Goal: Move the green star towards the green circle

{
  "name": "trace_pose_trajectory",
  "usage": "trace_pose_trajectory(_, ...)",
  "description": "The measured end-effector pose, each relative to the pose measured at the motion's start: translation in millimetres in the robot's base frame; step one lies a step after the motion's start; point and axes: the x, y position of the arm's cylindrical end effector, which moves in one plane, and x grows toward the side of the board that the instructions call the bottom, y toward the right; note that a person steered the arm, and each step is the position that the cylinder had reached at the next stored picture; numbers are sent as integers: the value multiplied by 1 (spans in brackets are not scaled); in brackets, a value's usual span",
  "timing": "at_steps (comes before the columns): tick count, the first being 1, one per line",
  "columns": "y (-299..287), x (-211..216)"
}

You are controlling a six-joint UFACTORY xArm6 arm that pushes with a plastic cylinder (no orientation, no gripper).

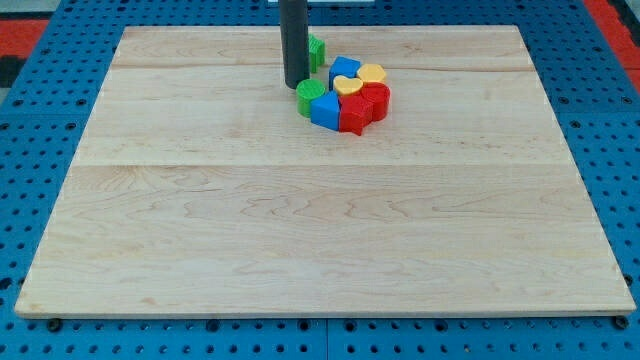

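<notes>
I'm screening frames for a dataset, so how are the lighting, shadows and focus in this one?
Camera view: even, soft light, no glare on the wooden board; only faint shadows under the block cluster; my tip and the green block beside it look sharp; the rod hides part of another green block.

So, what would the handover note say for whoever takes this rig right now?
My tip is down on the board, at the view's top, between two green blocks.
One green block sits just behind the rod, partly hidden; the other lies just below-right of the tip, against the cluster of blue, red and yellow blocks.
Which is star or circle I cannot tell.
Left: close the gap between the greens.
</notes>
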Motion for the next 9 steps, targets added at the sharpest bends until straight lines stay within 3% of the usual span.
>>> trace_pose_trajectory(2, -63, -28)
trace_pose_trajectory(3, -66, -62)
trace_pose_trajectory(4, -30, -89)
trace_pose_trajectory(5, 30, -98)
trace_pose_trajectory(6, 48, -98)
trace_pose_trajectory(9, 32, -86)
